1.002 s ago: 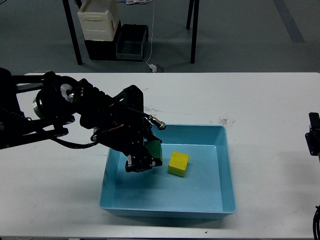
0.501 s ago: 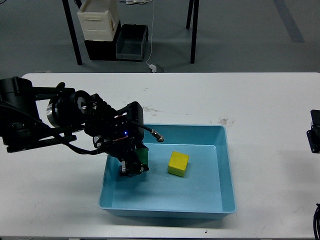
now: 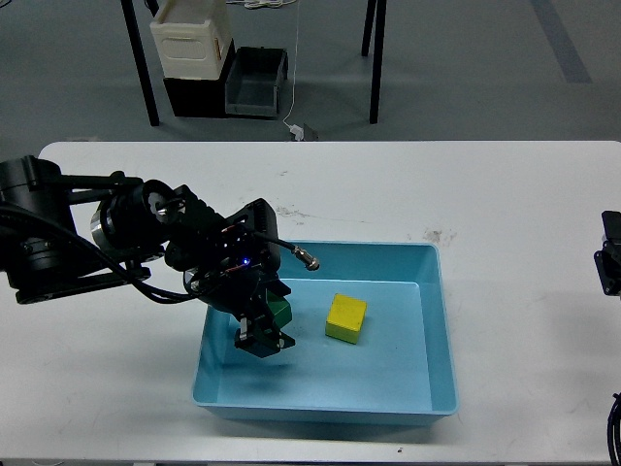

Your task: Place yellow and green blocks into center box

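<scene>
The light blue box (image 3: 441, 330) sits on the white table. A yellow block (image 3: 346, 317) lies on the box floor near the middle. A green block (image 3: 279, 311) sits low in the left part of the box, partly hidden by my left gripper (image 3: 267, 342). That gripper reaches down into the box, and its two fingertips show spread apart just in front of the green block. Only a small dark part of my right arm (image 3: 607, 260) shows at the right edge, and its fingers cannot be told apart.
The white table (image 3: 466, 194) stretches around the box. Beyond its far edge, a cream bin (image 3: 191, 39) and a dark crate (image 3: 254, 83) stand on the floor between black table legs (image 3: 143, 73).
My left gripper carried the green block left and down into the box. Its fingertips now stand spread in front of the block, which sits lower than before. The yellow block has not moved.
</scene>
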`<state>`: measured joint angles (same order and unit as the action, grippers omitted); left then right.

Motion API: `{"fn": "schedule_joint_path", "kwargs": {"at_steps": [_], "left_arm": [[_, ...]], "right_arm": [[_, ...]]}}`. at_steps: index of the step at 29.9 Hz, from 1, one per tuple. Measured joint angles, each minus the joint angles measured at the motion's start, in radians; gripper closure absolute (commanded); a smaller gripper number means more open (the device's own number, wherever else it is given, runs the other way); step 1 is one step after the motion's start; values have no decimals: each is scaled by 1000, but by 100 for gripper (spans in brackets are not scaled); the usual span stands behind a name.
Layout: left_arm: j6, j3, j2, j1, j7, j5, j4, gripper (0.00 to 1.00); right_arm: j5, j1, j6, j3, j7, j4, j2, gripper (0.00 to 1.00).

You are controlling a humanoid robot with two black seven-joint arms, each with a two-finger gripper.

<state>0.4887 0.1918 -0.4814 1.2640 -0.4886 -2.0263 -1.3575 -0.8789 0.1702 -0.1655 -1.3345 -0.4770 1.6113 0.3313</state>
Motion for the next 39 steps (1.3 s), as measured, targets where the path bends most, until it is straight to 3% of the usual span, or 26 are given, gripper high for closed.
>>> {"fn": "schedule_joint_path", "kwargs": {"at_steps": [9,13,19,25,32,39], "left_arm": [[0,-224,-58,-35,0,470,-2,0],[0,-333,-107,-140,0,708,52,0],[0,-676,-140,-336,0,1108,129,0],[0,-937,-150,-467,0,1436,167,0],[0,-959,-208,-521,28,1562,193,0],[0,-962,-224,-540,88,1712,197,0]], "right_arm": [[-2,-36,8,17,0,0,0,0],[-2,-80,14,31,1,1,-1,0],[38,-214,83,33,36,-9,-2,0],[298,-339,248,24,124,-50,-7,0],[440,-460,335,19,278,-144,-11,0],[593,-471,331,11,332,-147,-116,0]]}}
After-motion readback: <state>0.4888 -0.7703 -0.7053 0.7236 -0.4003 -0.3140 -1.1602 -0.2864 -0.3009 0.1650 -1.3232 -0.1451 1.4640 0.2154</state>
